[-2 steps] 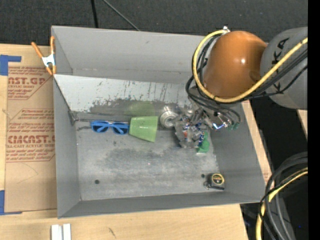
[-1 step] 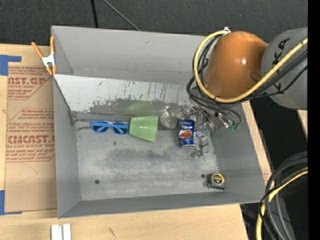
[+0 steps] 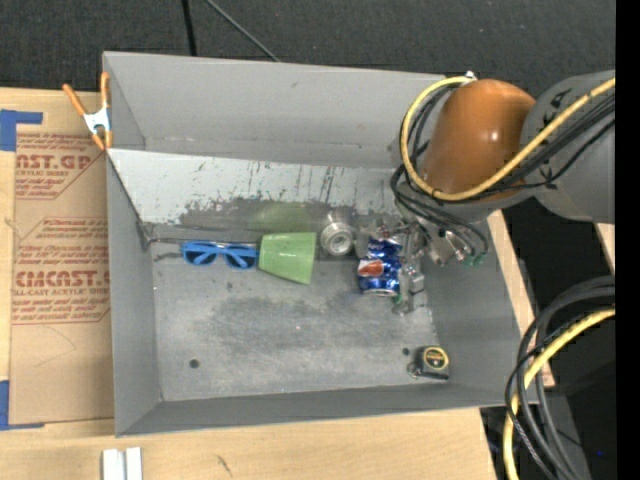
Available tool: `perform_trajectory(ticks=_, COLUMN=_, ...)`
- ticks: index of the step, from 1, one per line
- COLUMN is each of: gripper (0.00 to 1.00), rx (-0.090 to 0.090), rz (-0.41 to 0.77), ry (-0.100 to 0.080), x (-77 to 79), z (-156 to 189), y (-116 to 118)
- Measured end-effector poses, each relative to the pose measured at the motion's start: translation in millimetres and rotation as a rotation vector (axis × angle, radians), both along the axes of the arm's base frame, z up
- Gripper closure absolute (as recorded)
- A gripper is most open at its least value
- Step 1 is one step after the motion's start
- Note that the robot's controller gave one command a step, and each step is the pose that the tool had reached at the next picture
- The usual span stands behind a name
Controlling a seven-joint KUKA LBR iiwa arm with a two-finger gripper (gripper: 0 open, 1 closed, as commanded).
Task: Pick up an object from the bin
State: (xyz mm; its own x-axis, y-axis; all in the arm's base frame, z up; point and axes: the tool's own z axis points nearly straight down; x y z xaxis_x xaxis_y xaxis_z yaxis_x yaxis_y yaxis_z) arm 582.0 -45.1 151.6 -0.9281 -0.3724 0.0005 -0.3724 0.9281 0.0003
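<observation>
My gripper (image 3: pixel 407 286) is low in the right part of the bin, under the orange dome of the wrist. It sits right against the right side of a crushed blue, red and white drink can (image 3: pixel 376 267), and part of that can is hidden behind it. A small silver can (image 3: pixel 337 239) lies on its side just left of the crushed can, close to the back wall.
A pale green plastic cup (image 3: pixel 288 256) lies tipped over left of the silver can. Blue sunglasses (image 3: pixel 219 256) lie left of the cup. A small black and yellow tape measure (image 3: pixel 431 361) rests near the front right corner. The arm and cables cover the bin's right rim.
</observation>
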Motion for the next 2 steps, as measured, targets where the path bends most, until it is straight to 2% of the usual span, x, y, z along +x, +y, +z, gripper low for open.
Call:
perform_trajectory(ticks=1, gripper=0.0, rx=0.0, rz=-0.068, ry=0.002, x=9.4, z=-54.5, y=-47.5)
perform_trajectory(ticks=2, gripper=1.0, rx=0.0, rz=-0.065, ry=-0.002, x=10.9, z=-50.6, y=-46.0)
